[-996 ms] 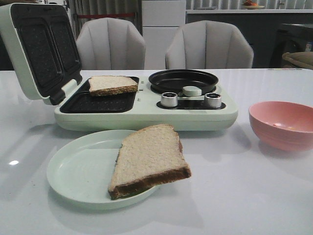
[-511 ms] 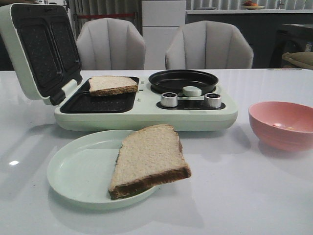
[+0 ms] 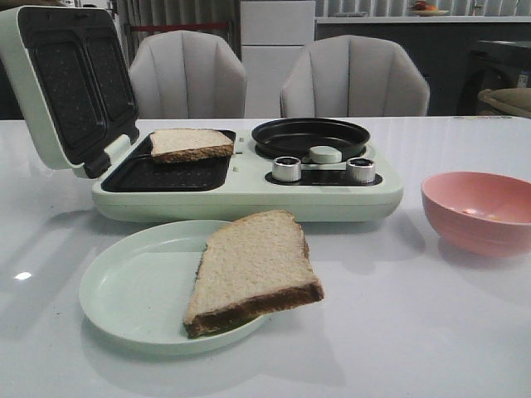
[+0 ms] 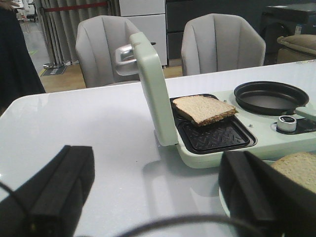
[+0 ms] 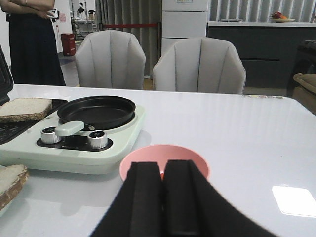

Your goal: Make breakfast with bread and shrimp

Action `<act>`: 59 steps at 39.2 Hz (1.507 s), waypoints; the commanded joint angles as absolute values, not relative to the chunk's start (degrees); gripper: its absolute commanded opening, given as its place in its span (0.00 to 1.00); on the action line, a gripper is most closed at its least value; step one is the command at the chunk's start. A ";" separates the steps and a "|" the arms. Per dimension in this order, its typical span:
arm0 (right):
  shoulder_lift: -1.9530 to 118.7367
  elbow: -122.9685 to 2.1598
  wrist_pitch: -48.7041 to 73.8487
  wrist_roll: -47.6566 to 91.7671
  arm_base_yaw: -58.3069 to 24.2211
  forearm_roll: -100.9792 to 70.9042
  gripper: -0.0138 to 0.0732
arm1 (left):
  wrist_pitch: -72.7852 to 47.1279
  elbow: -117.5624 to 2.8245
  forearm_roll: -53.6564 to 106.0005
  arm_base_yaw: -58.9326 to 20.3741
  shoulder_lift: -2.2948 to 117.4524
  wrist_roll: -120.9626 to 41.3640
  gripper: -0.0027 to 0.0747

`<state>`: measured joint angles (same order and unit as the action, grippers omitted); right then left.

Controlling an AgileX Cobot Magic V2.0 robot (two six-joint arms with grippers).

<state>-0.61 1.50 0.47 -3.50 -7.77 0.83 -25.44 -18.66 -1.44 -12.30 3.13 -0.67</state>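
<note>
One bread slice [image 3: 191,143] lies on the open sandwich maker's grill plate [image 3: 166,176]. The other bread slice [image 3: 253,269] lies on a pale green plate [image 3: 133,286], overhanging its right rim. A pink bowl [image 3: 479,211] stands at the right. Neither gripper shows in the front view. My left gripper [image 4: 158,197] is open wide and empty, high over the table left of the plate. My right gripper [image 5: 162,165] is shut, just in front of the bowl [image 5: 143,163]. A small orange bit, maybe shrimp [image 5: 162,175], shows at the gap of its tips; whether it is held I cannot tell.
The pale green sandwich maker [image 3: 249,199] has its lid [image 3: 66,83] raised at the left, a black round pan [image 3: 311,135] at the right and two silver knobs [image 3: 287,168]. Two grey chairs [image 3: 353,79] stand behind the table. A person [image 5: 34,44] stands at the far side.
</note>
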 commanded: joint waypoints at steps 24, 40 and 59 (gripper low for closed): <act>1.12 -4.41 -5.57 -5.17 -7.51 0.00 0.31 | -20.24 -19.92 -0.43 -12.24 3.86 -0.50 0.76; 15.78 -19.02 18.13 -5.23 -7.56 0.00 0.31 | -20.00 -19.92 0.00 -12.24 3.86 -0.50 0.76; 18.27 -19.99 14.11 -5.23 -7.63 0.00 0.63 | -19.90 -19.92 0.00 -12.24 3.86 -0.50 0.76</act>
